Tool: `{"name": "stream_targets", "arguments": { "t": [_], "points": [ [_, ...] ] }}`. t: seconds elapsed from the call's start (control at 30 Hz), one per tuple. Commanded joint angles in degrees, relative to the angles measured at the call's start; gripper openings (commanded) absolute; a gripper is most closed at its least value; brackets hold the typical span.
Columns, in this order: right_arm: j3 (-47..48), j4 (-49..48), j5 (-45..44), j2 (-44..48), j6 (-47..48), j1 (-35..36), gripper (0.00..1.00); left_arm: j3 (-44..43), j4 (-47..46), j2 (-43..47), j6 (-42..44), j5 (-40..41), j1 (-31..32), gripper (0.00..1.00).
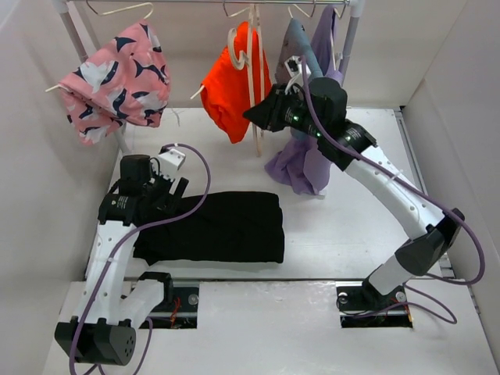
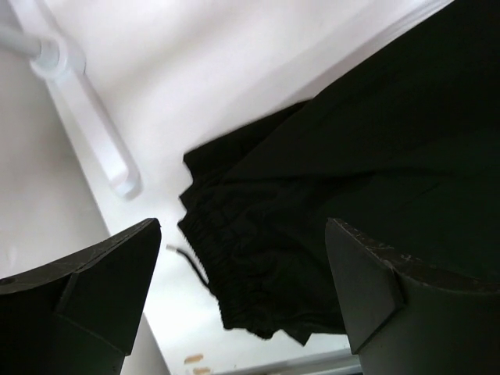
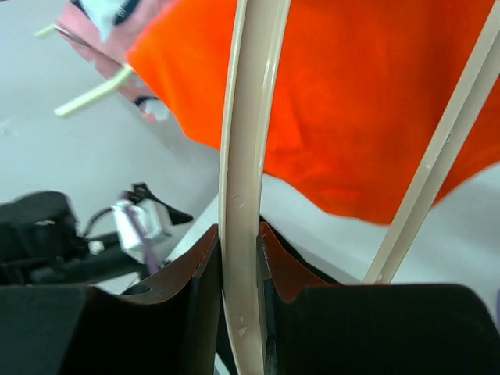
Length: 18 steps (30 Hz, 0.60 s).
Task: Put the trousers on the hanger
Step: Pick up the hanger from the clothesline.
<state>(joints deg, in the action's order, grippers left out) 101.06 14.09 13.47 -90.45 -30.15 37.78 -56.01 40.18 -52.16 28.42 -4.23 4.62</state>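
Observation:
The black trousers (image 1: 219, 226) lie folded flat on the white table, near the left arm. My left gripper (image 1: 170, 192) hovers open over their left end. In the left wrist view the gathered waistband (image 2: 258, 258) lies between and beyond the spread fingers (image 2: 101, 281), with a drawstring end beside it. My right gripper (image 1: 256, 116) is up at the rail, shut on the pale beige hanger (image 1: 250, 78), which hangs on end in front of the orange garment. In the right wrist view one hanger arm (image 3: 244, 156) runs straight through the closed gripper (image 3: 241, 266).
A clothes rail spans the back with a pink patterned garment (image 1: 117, 78), an orange garment (image 1: 226, 94) and purple and grey garments (image 1: 305, 156). The rail's white foot (image 2: 94, 133) stands near the trousers' waist. White walls enclose both sides.

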Motion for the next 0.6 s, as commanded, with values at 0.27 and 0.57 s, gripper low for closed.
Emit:
{"name": "stream_targets", "arguments": {
  "t": [0.27, 0.57],
  "points": [
    [-15.0, -5.5, -3.3, 7.8, -0.4, 4.5, 0.0, -6.3, -2.8, 4.7, -3.5, -17.9, -0.2, 0.82],
    [-35.6, -7.4, -13.8, 19.8, -6.7, 13.3, 0.0, -5.8, -13.5, 15.0, -17.2, -30.9, -0.2, 0.93]
  ]
}}
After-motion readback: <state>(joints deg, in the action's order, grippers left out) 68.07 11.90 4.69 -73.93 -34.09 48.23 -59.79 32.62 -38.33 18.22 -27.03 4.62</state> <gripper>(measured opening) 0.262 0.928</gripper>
